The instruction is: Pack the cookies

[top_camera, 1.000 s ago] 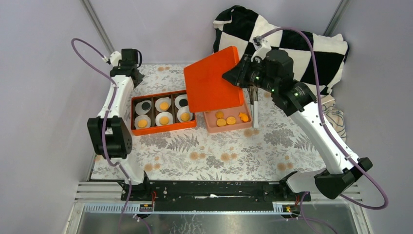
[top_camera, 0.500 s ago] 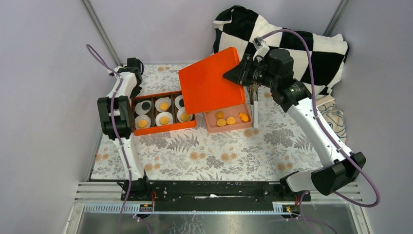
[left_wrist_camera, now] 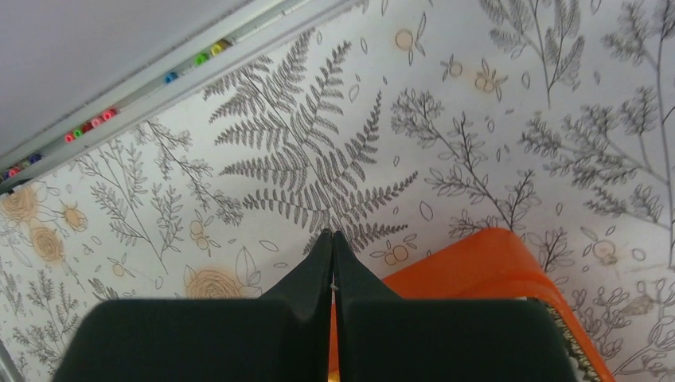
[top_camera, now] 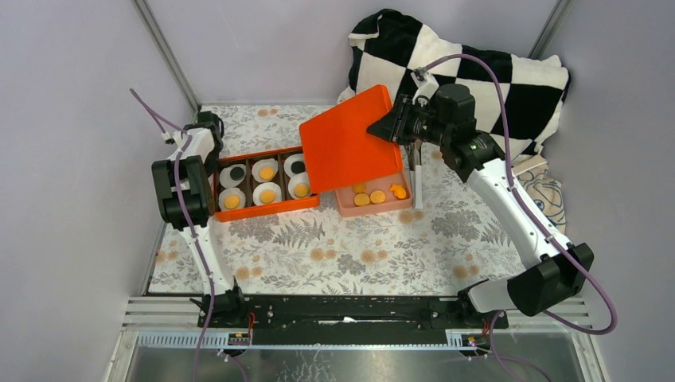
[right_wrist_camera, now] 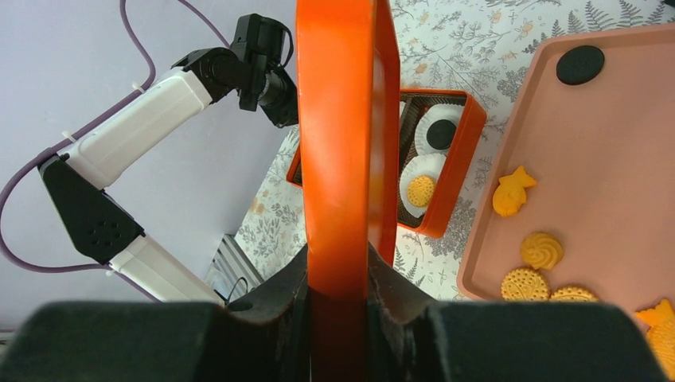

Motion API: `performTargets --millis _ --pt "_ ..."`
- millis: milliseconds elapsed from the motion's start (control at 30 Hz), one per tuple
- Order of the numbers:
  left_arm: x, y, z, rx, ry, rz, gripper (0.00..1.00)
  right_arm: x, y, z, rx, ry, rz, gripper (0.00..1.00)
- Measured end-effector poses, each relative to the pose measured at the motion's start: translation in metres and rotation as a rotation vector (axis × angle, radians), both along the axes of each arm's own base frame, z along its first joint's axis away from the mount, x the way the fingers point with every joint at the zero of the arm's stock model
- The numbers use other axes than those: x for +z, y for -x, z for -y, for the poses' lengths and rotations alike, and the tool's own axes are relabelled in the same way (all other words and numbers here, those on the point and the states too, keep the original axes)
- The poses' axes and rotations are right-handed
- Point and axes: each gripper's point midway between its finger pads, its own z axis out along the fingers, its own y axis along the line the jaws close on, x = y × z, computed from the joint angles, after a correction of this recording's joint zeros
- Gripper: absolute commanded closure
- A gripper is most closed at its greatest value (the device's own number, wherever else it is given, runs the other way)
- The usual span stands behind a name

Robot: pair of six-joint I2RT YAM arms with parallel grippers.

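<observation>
An orange box [top_camera: 267, 208] holds white paper liners with orange and black cookies [top_camera: 267, 171] in its compartments. My right gripper [top_camera: 382, 127] is shut on the box's flat orange lid [top_camera: 346, 143], holding it tilted in the air over the box's right end and a pink tray [top_camera: 350, 208]. Loose orange cookies [top_camera: 368, 196] lie in the pink tray; the right wrist view shows them [right_wrist_camera: 541, 248] and one black cookie [right_wrist_camera: 579, 64]. My left gripper [left_wrist_camera: 332, 236] is shut and empty, just left of the orange box's far left corner [left_wrist_camera: 477, 259].
A black-and-white checkered cushion [top_camera: 509, 79] lies at the back right, with a patterned cloth [top_camera: 549, 191] beside it. A white stick-like object [top_camera: 416, 179] lies right of the pink tray. Grey walls close in the left and back sides.
My left arm has folded back, its gripper coming down by the box's far left corner. The lid in my right gripper barely moved, staying tilted.
</observation>
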Motion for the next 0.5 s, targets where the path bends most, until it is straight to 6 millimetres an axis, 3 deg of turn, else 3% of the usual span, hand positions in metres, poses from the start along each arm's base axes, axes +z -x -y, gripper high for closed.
performTargets --millis 267,500 --pt "-0.020 -0.002 0.023 -0.044 0.078 0.022 1.00 -0.006 -0.003 0.005 -0.021 0.033 0.003 1.00" --pt "-0.014 -0.020 0.091 -0.211 0.082 0.047 1.00 -0.006 -0.011 0.010 -0.023 -0.042 -0.015 1.00"
